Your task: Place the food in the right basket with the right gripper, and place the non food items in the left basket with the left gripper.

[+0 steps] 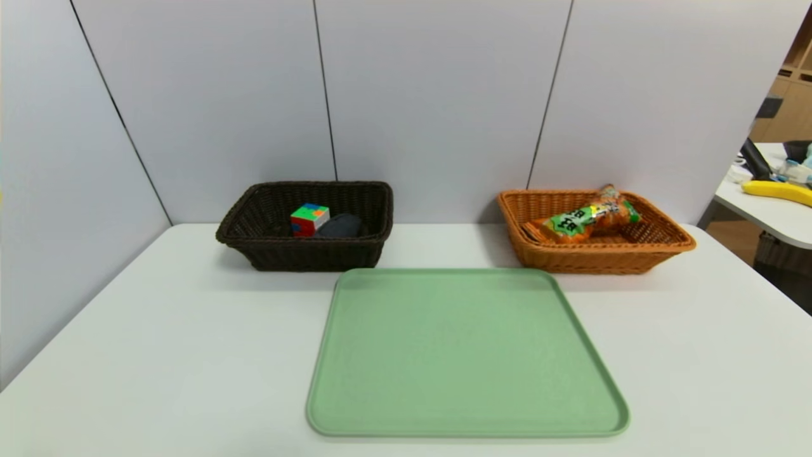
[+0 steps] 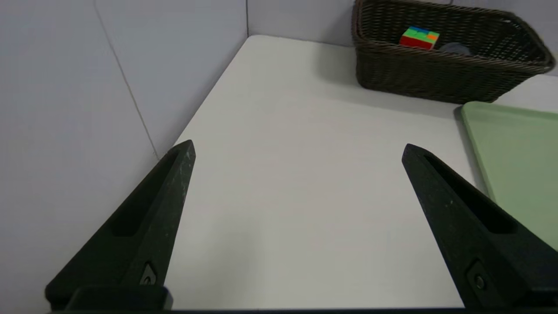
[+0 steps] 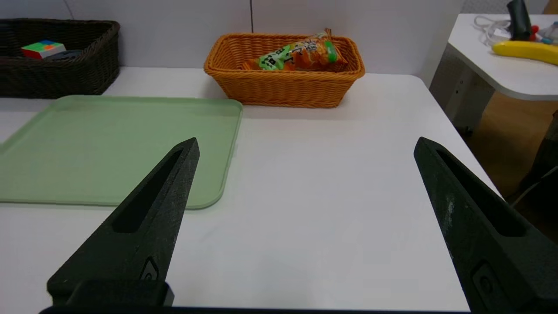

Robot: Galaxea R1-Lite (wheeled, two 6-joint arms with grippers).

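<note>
Lab or office: grey partition panels, white table.

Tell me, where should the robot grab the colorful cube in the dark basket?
Probably from above, pinching two flat opposite sides of the puzzle cube. The dark basket walls block side approaches, and a dark object sits against one side.

White table fills foreground, matte top, soft even light, faint shadows. Pale grey-blue partition panels close off back and left side, dark vertical seams between panels. Gap at right opens onto room: second white table with rounded corner, yellow banana on it beside dark clutter and cables. Wood-tone floor under it. Light wooden shelving at far right
</note>
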